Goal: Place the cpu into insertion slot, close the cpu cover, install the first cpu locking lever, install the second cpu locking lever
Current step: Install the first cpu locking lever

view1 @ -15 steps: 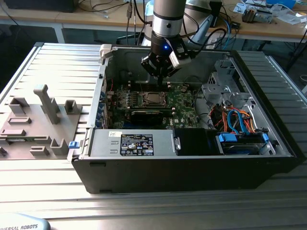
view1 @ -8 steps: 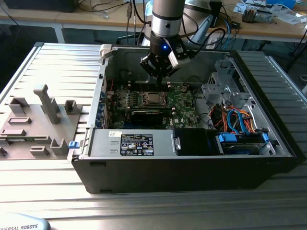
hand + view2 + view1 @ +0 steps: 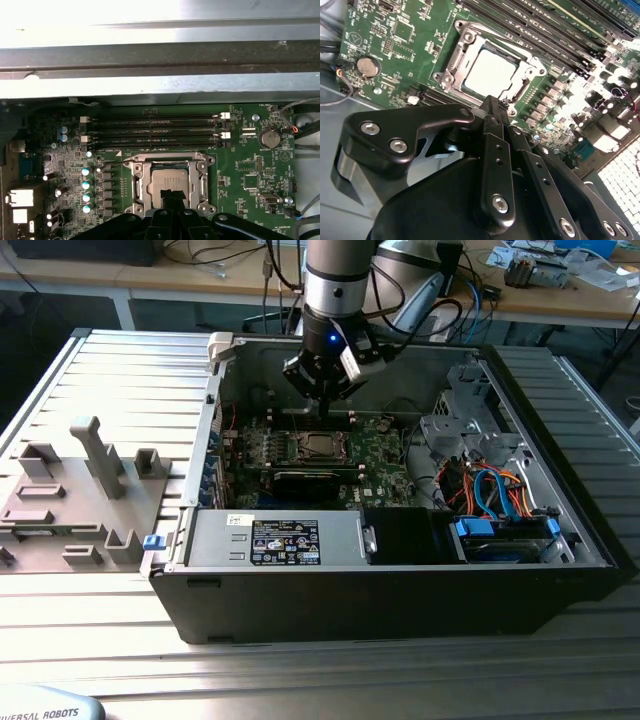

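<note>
The surface (image 3: 330,680) of ribbed metal carries an open case (image 3: 400,590), lying on its side so the board (image 3: 375,465) faces up for work from above. On the exterior view's left sits a grey fixture tray (image 3: 70,490). The arm (image 3: 338,280) reaches down into the case, its tool (image 3: 322,398) hanging just over the far edge of the slot (image 3: 318,446). In both wrist views the cpu (image 3: 490,72) lies seated in the slot, the cover (image 3: 465,45) down around it. The tool's fingers are pinched narrow, tips together beside the cover's edge; they grip no lever.
</note>
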